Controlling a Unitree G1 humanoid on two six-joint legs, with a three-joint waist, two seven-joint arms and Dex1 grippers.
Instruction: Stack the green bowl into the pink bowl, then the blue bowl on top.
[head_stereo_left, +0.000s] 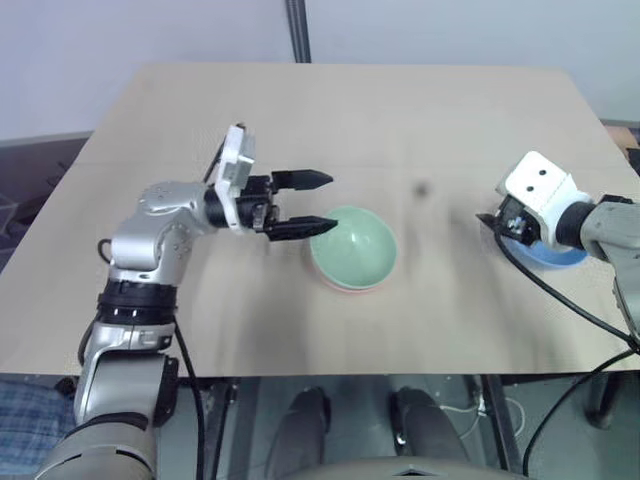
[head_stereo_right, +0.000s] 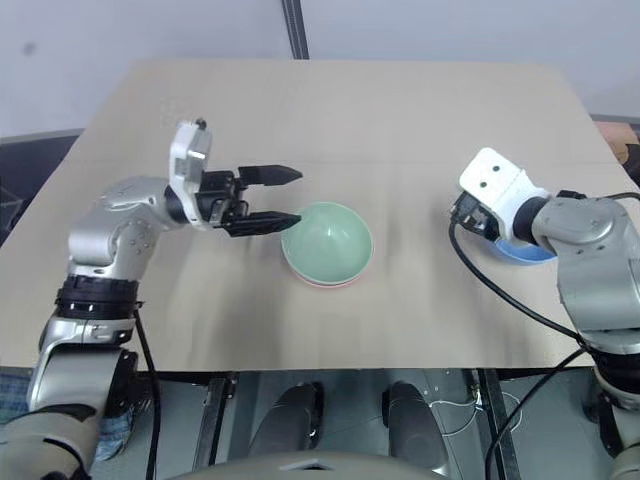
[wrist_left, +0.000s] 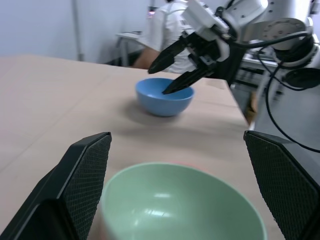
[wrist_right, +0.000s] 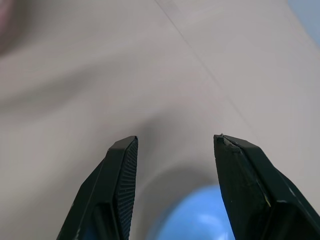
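Green already sat inside pink: the green bowl (head_stereo_left: 353, 246) was nested in the pink bowl (head_stereo_left: 345, 287), of which only a thin salmon rim showed underneath, near the middle of the wooden table (head_stereo_left: 330, 110). That left the blue bowl (wrist_left: 164, 96) as the piece still to be stacked, and it stood well apart from the pair, out toward the table's right edge. The right gripper (wrist_left: 171, 73) was plainly the nearer one; it hung at that bowl with its two black fingers parted, both tips still well above the rim, so the rim was not yet between the jaws, as far as could be judged. Seen along that gripper's own fingers, a slice of blue showed in the gap between them. The left gripper (head_stereo_left: 310, 206) hovered just beside the green bowl, on its left, pointing across the table with its jaws spread wide and empty, the lower finger close to the bowl's rim; whether it touched could not be told. The coming move seemed to turn on the stack lying to the left of the blue bowl, so the right arm would need to carry the bowl inward, while the left gripper waited by the landing place.
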